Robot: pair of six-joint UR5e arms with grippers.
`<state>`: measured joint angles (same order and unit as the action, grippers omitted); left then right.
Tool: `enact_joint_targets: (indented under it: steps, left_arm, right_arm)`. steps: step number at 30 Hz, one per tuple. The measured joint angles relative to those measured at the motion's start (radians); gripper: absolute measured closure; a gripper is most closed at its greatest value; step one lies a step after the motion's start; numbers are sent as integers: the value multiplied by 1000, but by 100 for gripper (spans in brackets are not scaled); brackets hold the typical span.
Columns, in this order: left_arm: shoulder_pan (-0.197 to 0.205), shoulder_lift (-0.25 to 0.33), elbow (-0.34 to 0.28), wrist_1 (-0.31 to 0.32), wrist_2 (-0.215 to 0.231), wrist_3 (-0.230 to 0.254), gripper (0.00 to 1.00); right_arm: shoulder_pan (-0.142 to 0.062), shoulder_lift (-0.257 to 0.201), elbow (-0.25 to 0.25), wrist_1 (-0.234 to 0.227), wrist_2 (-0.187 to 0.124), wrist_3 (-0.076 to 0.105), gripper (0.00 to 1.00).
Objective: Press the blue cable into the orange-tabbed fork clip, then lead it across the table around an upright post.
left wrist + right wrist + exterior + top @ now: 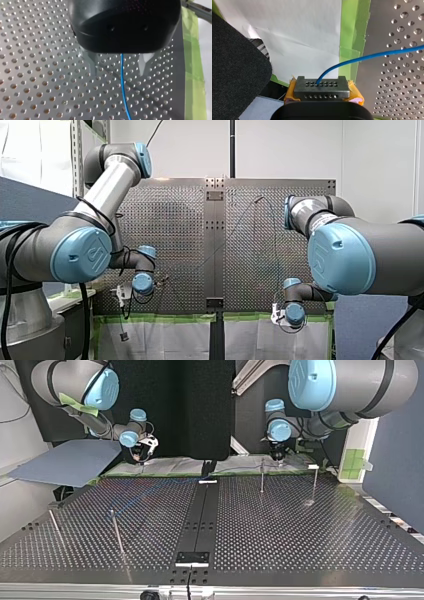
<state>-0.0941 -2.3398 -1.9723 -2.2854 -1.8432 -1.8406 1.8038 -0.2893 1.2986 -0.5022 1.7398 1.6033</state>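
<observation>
The blue cable [123,87] lies on the perforated table between the two metal fingers [91,62] of my left gripper [117,72]. The fingers stand well apart and do not touch it, so this gripper is open. My right gripper [322,94] is shut on a black perforated end block [322,86], held between its yellow pads [290,92]; the cable [367,57] leaves the block and runs over the table. In the top view the cable [170,482] crosses from my right gripper [145,455] towards my left gripper [276,458]. I cannot make out an orange-tabbed clip.
Thin upright posts stand on the table: one [262,475] close to my left gripper, one [315,482] further towards the top view's right, and two [117,532] [55,525] at its left. Green tape [193,65] and white sheeting [307,32] line the table's edge by the grippers.
</observation>
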Motion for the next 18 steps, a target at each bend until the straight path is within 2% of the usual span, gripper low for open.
enact_joint_targets:
  steps: [7,18]
  left_arm:
    - [28,-4,0,-4,33,-14,17]
    - [35,-49,0,-38,63,-35,17]
  right_arm:
    - [3,0,0,3,0,-1,100]
    - [6,0,0,5,0,-6,100]
